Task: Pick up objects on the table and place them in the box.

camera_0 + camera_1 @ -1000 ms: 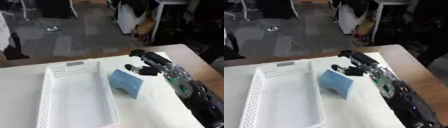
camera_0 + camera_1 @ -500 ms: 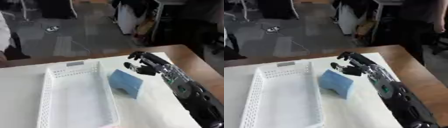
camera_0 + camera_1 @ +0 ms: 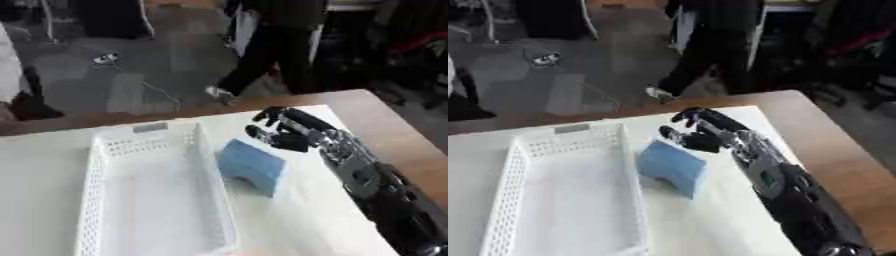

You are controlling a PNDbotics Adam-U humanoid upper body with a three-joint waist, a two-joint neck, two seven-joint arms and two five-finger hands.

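Vs. 1.0 s ago: right hand (image 3: 293, 131) sits in nearly the same spot, just right of the blue block (image 3: 251, 166); block unmoved; a person now walks past beyond the table's far edge. Hand state: fingers curled, grasping nothing, close to the block's upper right corner; contact not discernible. Count: one blue block, on the white tabletop (image 3: 297, 215) just beside the right wall of one white perforated box (image 3: 96, 200). One hand visible.

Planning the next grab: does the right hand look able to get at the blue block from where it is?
Probably yes. The right hand hangs just beyond the blue block, fingers curled, holding nothing, with nothing between them. The white basket lies on the block's other side, out of the way.
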